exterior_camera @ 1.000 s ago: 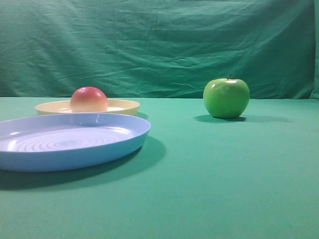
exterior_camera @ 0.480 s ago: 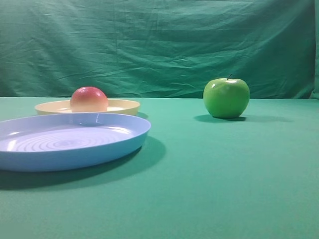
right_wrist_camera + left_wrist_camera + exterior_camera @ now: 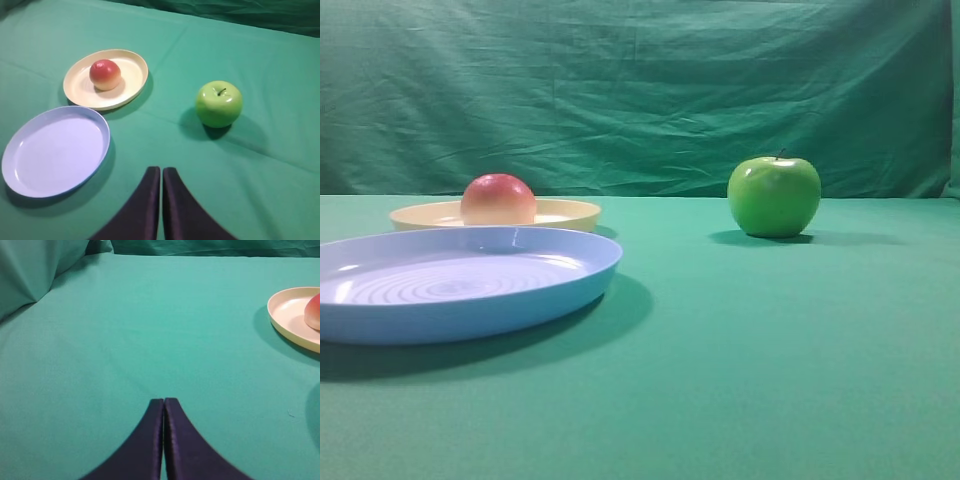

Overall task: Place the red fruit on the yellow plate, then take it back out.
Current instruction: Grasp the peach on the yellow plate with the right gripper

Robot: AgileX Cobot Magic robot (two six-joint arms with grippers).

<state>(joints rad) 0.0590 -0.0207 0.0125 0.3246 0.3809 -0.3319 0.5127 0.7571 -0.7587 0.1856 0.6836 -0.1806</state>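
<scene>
Nothing has moved since the earlier frame: the red fruit (image 3: 105, 74) sits on the yellow plate (image 3: 131, 85), placement done, removal left, with the left tool (image 3: 164, 401) and right tool (image 3: 161, 170) both clenched empty.

A glossy green apple (image 3: 774, 197) with a dark stem is seen standing upright on the counter (image 3: 760, 360), which is covered by a green cloth. A light blue plate (image 3: 460, 283) with concentric rings is laid flat on the same cloth, well apart from the apple. A creased green backdrop (image 3: 640, 90) is hung behind the counter.
</scene>
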